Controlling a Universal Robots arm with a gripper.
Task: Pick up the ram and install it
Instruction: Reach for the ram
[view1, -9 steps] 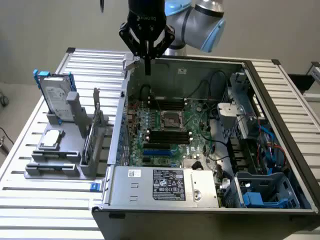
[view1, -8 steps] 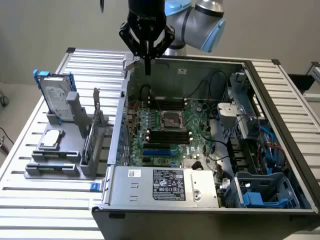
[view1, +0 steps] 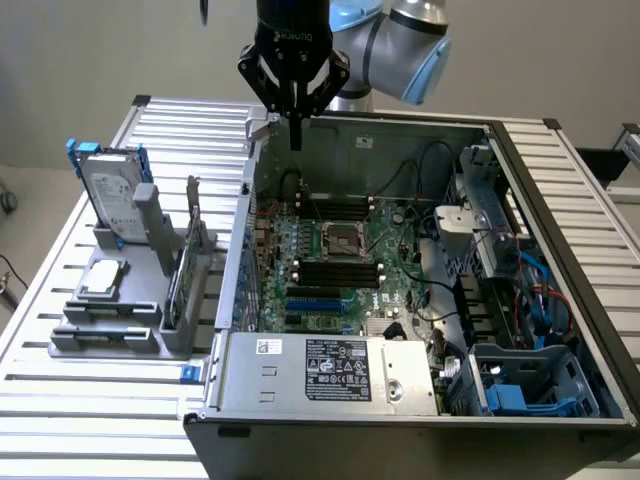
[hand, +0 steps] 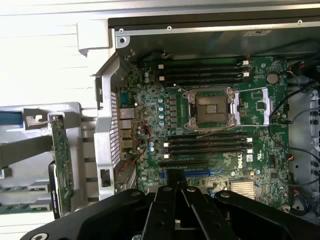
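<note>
I am hovering above the open computer case (view1: 400, 140), jaws pressed together and empty. The ram (hand: 62, 160) is standing on edge in the grey holder (view1: 105, 335) beside the case, not yet picked. The memory slots (hand: 205, 145) are appearing vacant.

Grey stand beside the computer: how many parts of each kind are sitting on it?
hard drive: 1
processor chip: 1
ram stick: 2
expansion card: 1
Total: 5
</note>
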